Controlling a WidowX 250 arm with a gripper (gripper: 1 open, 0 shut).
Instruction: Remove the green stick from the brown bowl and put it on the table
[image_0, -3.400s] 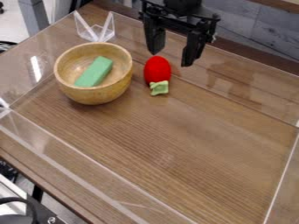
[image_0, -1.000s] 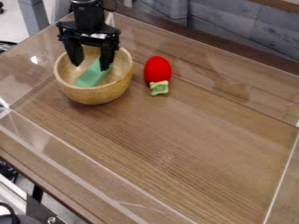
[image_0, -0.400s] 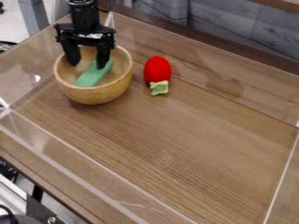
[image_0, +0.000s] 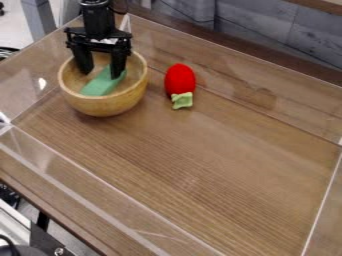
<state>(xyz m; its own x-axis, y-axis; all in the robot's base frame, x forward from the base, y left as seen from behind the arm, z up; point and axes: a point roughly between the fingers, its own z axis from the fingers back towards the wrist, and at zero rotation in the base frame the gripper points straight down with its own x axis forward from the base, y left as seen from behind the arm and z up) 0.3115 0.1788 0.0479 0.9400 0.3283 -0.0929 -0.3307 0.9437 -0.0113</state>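
**Desk:** What do you have on screen, nearest first?

**Me:** Closest to the camera I see the clear acrylic wall along the front edge, then a wide stretch of brown wood-grain tabletop. Dark cables or gear show at the bottom left corner, too cut off for me to name. Further back sits a red strawberry toy with a small green leaf, just right of the brown bowl. Behind the far wall I make out a grey plank-like backdrop, blurred.

**Desk:** And the green stick?

**Me:** The green stick lies inside the bowl, leaning on its inner wall. Its upper end is hidden behind the arm, so I can't see its full length.

**Desk:** How is the arm posed?

**Me:** It comes down from the top edge, where it's cropped, pointing straight down over the bowl. My fingers are spread wide, released, one on each side of the stick. I can't tell whether the tips touch the stick or the bowl.
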